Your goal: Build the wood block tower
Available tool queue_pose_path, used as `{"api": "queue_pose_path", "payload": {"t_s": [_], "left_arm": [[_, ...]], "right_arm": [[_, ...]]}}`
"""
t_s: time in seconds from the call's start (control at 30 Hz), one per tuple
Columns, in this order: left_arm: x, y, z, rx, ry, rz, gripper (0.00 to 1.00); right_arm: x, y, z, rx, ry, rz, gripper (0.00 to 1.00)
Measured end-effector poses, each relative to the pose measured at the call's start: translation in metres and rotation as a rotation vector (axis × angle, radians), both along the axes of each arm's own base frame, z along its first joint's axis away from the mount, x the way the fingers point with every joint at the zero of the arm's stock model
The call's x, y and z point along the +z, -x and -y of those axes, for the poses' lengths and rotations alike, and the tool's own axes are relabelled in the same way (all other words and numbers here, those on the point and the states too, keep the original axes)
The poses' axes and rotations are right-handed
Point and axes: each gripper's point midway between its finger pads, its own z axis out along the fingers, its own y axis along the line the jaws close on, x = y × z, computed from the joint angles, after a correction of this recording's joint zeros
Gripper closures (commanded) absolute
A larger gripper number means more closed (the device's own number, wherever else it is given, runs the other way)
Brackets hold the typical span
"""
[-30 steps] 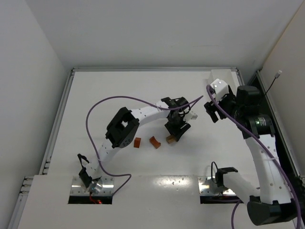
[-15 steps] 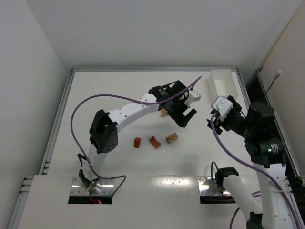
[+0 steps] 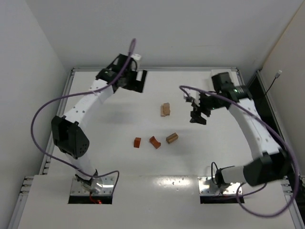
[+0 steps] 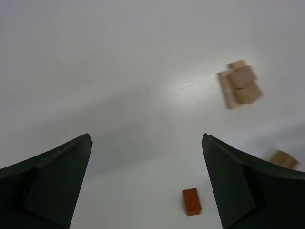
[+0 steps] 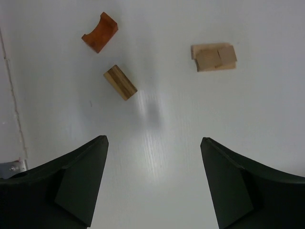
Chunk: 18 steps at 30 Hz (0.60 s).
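Wood block tower [image 3: 165, 109]: pale stack, centre of the top view. Left gripper [image 3: 137, 81] lies upper left, right gripper [image 3: 197, 117] right of it.

Left wrist view: tower upper right, blurred, possibly three pieces; fingers spread, empty.

Right wrist view: tower upper right; fingers spread, empty.

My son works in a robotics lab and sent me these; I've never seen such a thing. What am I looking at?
These are two robot arms bolted to a white table: the left arm and the right arm. The wide picture comes from a fixed camera overhead. The other two come from a camera on each wrist, looking down; the dark wedges at the bottom are that arm's own jaws. Both pairs of jaws stand open and hold nothing. On the table lie small wooden blocks: a pale stack of a few pieces, a small reddish block, a reddish arch and a tan block, each apart from the others.
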Motion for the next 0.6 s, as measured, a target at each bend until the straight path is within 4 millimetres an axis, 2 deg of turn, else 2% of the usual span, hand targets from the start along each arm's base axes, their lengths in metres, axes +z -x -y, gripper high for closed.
{"api": "queue_pose_path", "payload": {"t_s": [0.07,0.13,0.23,0.33,0.43,0.6], "left_arm": [[-0.015,-0.018,-0.05,0.117,-0.008,-0.036,0.0],[-0.035,-0.024,-0.097,0.215,-0.011,-0.092,0.0],[-0.06,-0.02,-0.133,0.281,0.003,-0.171,0.0],[-0.074,-0.013,-0.144,0.295,0.02,-0.224,0.0],[-0.075,-0.013,-0.146,0.293,0.042,-0.236,0.0],[-0.074,-0.013,-0.151,0.293,0.078,-0.245,0.0]], "right_arm": [[-0.02,-0.017,-0.014,0.096,0.042,-0.075,0.25],[-0.043,-0.026,-0.025,0.184,0.088,-0.135,0.25],[-0.077,-0.024,-0.039,0.312,0.174,-0.184,0.25],[-0.094,-0.019,-0.054,0.417,0.242,-0.171,0.25],[-0.106,-0.012,-0.067,0.499,0.289,-0.129,0.26],[-0.139,-0.001,-0.067,0.56,0.369,-0.11,0.32]]}}
